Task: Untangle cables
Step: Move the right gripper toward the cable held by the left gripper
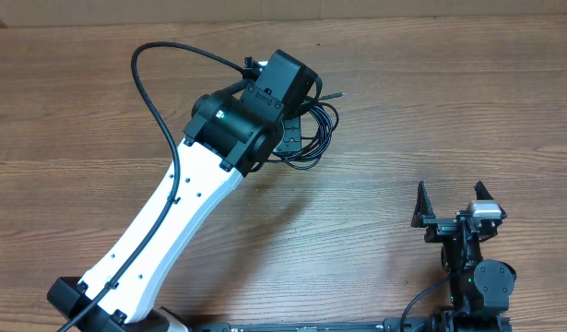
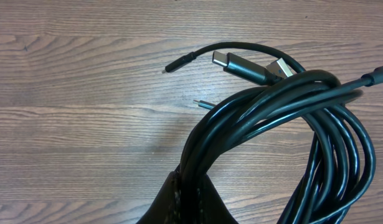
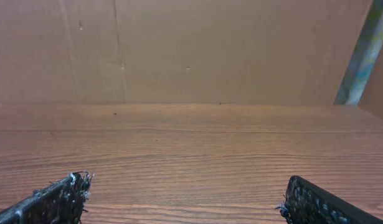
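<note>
At the left gripper: jaws together, clamped on the cables where several strands converge at the coil's near side.
Cables: one coiled bundle of thin black cords over the table. The loops overlap and cross, and none is separated yet. Whether the coil rests on the table or hangs just clear of it cannot be told.
Plugs: a large plug and a second plug lie across the coil's far edge. A thin tip and a silver tip project just beyond the coil.
Right gripper: jaws fully apart, holding nothing, well apart from the cables.
Left arm: its wrist covers most of the cables in the overhead view.
Risk, bulk drag: the clamp takes several strands at once, so a pull would likely move the whole coil and free no single cord.
Risk, cinching: a plug drawn into a crossing loop could tighten the tangle.
Risk, slip: the cords are smooth and thinner than the fingers, so a strand may slide out under tension.
Risk, no counter-hold: nothing pins the cables opposite the clamp.
Risk, blind pull: with the coil covered from above, a snag may go unnoticed.
</note>
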`<control>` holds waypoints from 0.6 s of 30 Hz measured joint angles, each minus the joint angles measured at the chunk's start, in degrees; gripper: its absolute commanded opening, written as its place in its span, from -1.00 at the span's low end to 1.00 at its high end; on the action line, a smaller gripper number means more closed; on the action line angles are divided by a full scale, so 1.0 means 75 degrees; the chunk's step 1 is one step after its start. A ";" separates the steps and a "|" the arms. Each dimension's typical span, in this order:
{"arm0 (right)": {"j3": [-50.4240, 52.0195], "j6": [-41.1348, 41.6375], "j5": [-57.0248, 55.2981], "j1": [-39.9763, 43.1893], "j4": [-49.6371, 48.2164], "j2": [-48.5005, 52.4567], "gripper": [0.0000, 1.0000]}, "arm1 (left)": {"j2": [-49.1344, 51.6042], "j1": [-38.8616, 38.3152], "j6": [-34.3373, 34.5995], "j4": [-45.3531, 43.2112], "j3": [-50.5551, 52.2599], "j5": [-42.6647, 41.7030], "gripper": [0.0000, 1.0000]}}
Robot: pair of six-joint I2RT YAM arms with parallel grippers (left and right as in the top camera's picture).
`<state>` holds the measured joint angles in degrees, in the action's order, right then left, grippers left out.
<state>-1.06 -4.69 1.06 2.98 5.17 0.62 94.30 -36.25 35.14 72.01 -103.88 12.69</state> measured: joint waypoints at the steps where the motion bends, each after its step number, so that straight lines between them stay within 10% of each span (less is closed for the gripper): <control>1: 0.0000 0.0000 0.0003 0.0000 -0.0003 0.0000 1.00 | 0.0000 0.0000 0.0047 0.0003 0.0000 0.0003 -0.91; 18: 0.0000 0.0006 0.0003 0.0000 -0.0009 0.0000 1.00 | 0.0000 0.0411 0.2538 0.0548 0.0000 -0.0775 -0.91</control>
<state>-1.06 -4.64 1.08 2.98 5.10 0.62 94.30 -33.17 54.17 76.12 -103.88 6.87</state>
